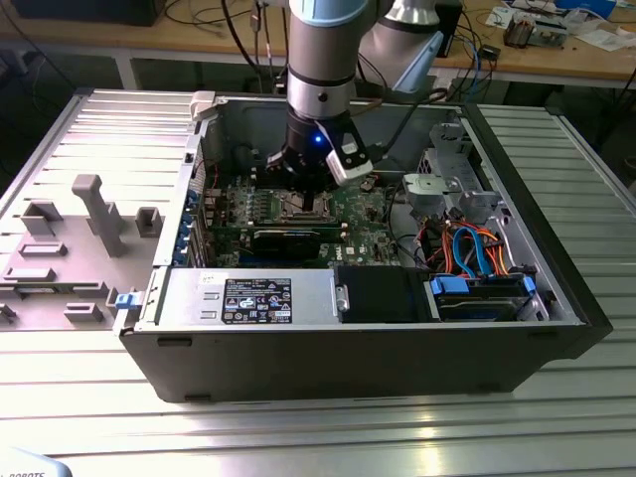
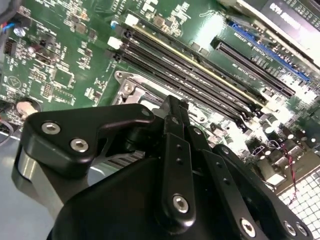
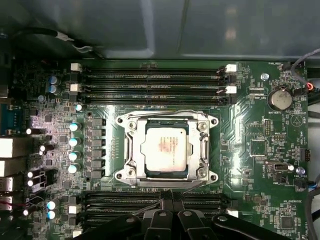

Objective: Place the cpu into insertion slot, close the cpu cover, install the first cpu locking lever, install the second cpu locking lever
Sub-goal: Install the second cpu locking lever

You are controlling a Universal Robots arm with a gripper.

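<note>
the gripper [image 3: 170,220] is cut off, its jaws shut; the cpu [image 3: 164,148] sits in the insertion slot [image 3: 131,150], cpu cover [image 3: 202,145] seemingly closed.

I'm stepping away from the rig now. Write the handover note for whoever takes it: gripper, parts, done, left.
Gripper: low over the motherboard inside the open PC case, at the socket's edge beside the memory slots. The jaws are shut.
Parts: cpu lies flat in the insertion slot; the cpu cover is down, framing it.
Done: cpu seated, cover appears closed.
Left: one lever wire stands up, slanting over the memory slots; the other runs along the socket's edge; whether that one is latched cannot be told. Check both.
</note>
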